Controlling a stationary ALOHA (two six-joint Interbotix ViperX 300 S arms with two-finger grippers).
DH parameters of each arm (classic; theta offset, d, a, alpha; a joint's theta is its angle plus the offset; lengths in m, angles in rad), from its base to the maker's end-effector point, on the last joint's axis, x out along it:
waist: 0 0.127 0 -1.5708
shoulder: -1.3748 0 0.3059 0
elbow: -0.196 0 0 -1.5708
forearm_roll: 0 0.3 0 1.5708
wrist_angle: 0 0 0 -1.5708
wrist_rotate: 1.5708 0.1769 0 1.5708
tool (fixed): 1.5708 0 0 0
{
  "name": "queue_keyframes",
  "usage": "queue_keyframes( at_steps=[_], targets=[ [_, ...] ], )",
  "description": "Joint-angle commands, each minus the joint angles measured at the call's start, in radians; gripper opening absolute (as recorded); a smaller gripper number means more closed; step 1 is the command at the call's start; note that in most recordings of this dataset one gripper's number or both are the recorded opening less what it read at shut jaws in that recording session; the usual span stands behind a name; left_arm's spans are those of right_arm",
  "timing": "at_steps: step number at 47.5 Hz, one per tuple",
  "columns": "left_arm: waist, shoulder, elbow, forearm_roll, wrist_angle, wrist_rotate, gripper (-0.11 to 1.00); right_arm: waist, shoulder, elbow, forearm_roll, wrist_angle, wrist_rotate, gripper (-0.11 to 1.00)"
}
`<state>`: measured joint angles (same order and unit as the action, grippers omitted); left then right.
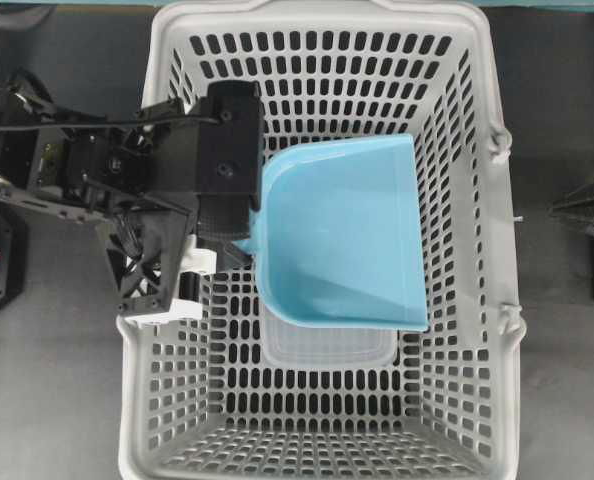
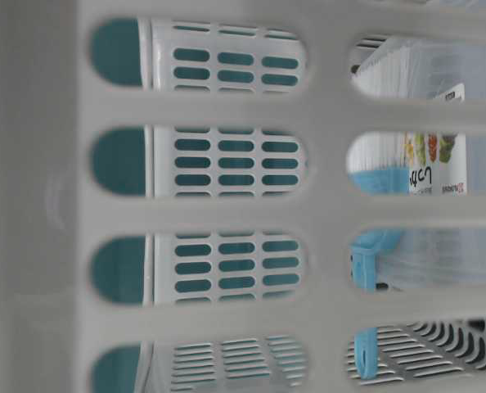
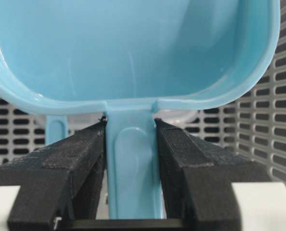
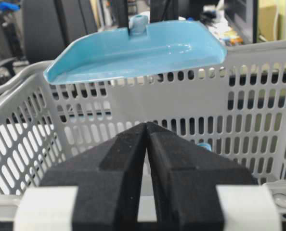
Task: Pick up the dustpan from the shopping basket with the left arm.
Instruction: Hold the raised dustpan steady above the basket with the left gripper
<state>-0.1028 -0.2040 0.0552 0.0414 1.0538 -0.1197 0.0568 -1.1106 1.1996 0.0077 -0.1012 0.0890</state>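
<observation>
The light blue dustpan [image 1: 342, 235] hangs level over the middle of the grey shopping basket [image 1: 502, 250], with its open edge toward the right wall. My left gripper [image 1: 239, 238] reaches in over the left wall and is shut on the dustpan's handle. In the left wrist view both black pads [image 3: 85, 154] press the thin handle [image 3: 132, 159] just below the pan [image 3: 133, 48]. In the right wrist view the dustpan [image 4: 138, 53] sits level with the top of the basket's rim [image 4: 258, 53]. My right gripper [image 4: 147, 126] is shut and empty outside the basket.
A small clear rectangular tray [image 1: 327, 350] lies on the basket floor, partly under the dustpan. The table-level view looks through the basket's slotted wall [image 2: 227, 213] at the labelled clear tray [image 2: 427, 98] and a blue plastic piece [image 2: 366, 262] I cannot identify.
</observation>
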Motion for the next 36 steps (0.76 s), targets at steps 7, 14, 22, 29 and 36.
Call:
queue_keyframes(
  at_steps=[7, 14, 22, 29, 36],
  targets=[
    [-0.002, -0.008, -0.017, 0.003, -0.003, -0.002, 0.31, 0.002, 0.005, -0.011, 0.003, -0.005, 0.002, 0.00],
    [-0.003, -0.006, -0.017, 0.003, -0.002, -0.003, 0.31, 0.003, 0.005, -0.008, 0.002, -0.005, 0.002, 0.00],
    [-0.003, -0.005, -0.015, 0.003, -0.003, -0.005, 0.31, 0.003, 0.005, -0.008, 0.002, -0.005, 0.002, 0.00],
    [-0.003, -0.003, -0.012, 0.003, -0.002, -0.005, 0.31, 0.003, 0.005, -0.008, 0.002, -0.005, 0.002, 0.00],
    [-0.003, -0.005, -0.008, 0.003, -0.002, -0.005, 0.31, 0.003, 0.005, -0.008, 0.003, -0.005, 0.002, 0.00]
  ],
)
